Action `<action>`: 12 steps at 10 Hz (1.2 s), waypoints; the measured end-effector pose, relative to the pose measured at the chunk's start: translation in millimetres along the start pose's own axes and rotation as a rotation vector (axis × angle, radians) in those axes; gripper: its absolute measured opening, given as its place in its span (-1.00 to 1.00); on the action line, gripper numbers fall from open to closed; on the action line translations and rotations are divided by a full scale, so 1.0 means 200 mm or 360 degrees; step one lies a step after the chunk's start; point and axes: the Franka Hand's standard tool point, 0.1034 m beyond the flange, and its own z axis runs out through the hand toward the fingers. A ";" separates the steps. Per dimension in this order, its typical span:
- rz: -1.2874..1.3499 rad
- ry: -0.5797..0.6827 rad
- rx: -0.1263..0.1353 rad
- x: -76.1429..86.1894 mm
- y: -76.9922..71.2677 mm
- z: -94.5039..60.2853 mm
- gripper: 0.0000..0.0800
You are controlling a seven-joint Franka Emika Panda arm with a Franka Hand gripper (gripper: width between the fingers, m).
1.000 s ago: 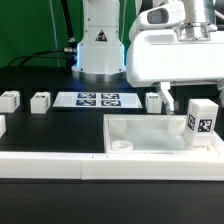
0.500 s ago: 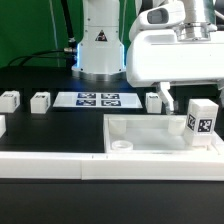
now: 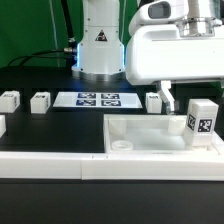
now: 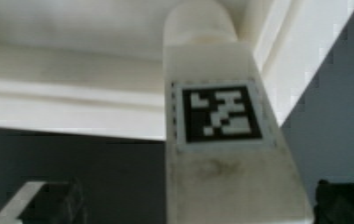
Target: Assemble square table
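Note:
The square tabletop lies with its rim up at the exterior view's right. One tagged white leg stands upright in its near right corner. In the wrist view the same leg fills the middle, tag facing the camera. My gripper is just above and around the top of that leg. It is open: its fingertips show dark on either side of the leg, and neither touches it. Three more legs lie on the table.
The marker board lies flat in front of the robot base. A long low white barrier wall runs along the front edge. A green backdrop stands behind.
My hand has shifted very slightly above the standing leg. The leg and the other parts have not moved.

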 end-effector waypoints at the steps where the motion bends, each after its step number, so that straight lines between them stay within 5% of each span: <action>1: 0.0007 -0.0106 0.0011 0.00 0.01 0.01 0.62; 6: 0.0026 -0.0591 0.0083 -0.02 -0.03 -0.02 0.62; 12: 0.0021 -0.0705 0.0040 0.04 0.05 0.03 0.62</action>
